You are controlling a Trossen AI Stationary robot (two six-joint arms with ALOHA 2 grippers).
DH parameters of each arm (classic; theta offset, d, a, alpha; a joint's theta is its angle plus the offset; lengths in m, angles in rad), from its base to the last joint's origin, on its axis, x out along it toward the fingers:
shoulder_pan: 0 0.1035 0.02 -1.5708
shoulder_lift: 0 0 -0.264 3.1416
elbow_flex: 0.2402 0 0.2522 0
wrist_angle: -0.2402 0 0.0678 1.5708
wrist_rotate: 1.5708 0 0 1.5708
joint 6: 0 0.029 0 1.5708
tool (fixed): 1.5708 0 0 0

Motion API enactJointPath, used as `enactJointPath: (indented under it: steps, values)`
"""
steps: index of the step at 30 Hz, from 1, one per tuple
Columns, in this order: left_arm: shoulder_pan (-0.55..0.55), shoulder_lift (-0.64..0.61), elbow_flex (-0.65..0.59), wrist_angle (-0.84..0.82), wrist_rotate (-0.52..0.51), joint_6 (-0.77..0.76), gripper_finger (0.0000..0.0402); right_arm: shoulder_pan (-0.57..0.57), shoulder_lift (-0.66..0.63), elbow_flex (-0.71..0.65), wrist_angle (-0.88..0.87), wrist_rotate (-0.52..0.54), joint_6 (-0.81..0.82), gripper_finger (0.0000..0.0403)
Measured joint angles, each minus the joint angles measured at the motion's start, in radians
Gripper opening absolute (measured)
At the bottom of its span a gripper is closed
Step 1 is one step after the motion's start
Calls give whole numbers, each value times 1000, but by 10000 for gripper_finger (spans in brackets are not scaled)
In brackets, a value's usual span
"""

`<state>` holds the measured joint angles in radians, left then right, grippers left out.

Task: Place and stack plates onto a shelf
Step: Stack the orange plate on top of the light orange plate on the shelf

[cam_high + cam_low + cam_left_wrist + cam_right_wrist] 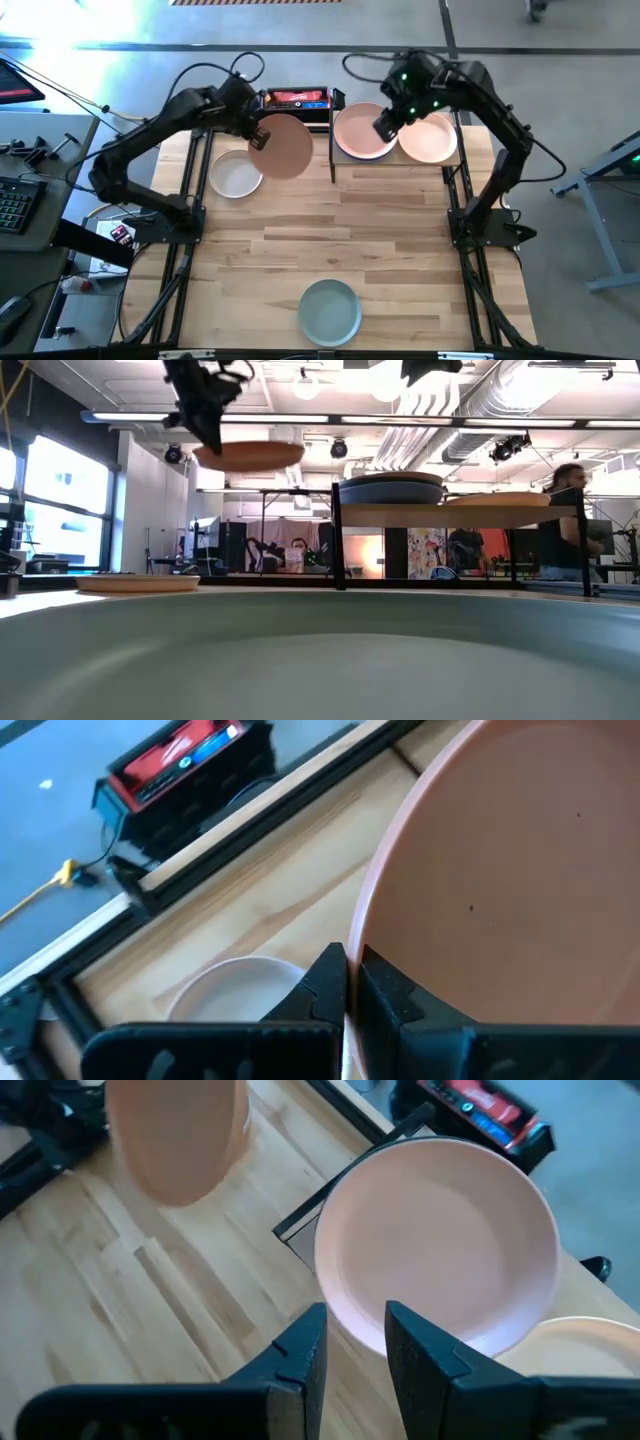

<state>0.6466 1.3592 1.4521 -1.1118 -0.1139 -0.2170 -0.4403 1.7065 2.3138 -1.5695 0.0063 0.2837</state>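
- The salmon plate (283, 146) is pinched by its rim between the fingers of the left gripper (259, 137), which are pressed together on it; in the left wrist view the rim of this plate (500, 870) runs straight into the narrow slot between the two dark fingers (325, 990).
- The low view shows that plate (248, 455) held level in the air, clear of the table (380, 240) and a little higher than the shelf (460, 512) top, with the left gripper (208, 422) at its edge.
- From above, the held plate hangs just left of the shelf, partly over the cream plate (235, 176) lying on the table.
- The left arm reaches from its base at the table's left edge toward the far side, the wrist bent down to the plate.
- The right gripper (386, 124) hovers over the near edge of the pink plate (362, 131) on the shelf; its fingers (300, 1355) stand apart with nothing between them, and the pink plate (440, 1240) lies below them.
- A pale peach plate (430, 138) lies on the shelf just right of the pink one, their rims overlapping.
- In the low view the left stack on the shelf shows a blue plate (390, 491) under the top one.
- The right arm arches from its base on the table's right side to the shelf.
- A sage plate (330, 311) sits alone at the near edge, well apart from the rest.
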Motion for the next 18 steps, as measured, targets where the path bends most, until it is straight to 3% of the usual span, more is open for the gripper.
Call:
enactJointPath:
  steps: [9, 18]
  values:
    - [-177, -45, 0, 4, -70, -72, 0, 220, 16, 0, 57, 256, 165, 83]
    - [-330, -36, 0, 47, -157, -157, 0, 359, 102, 0, 81, 367, 285, 83]
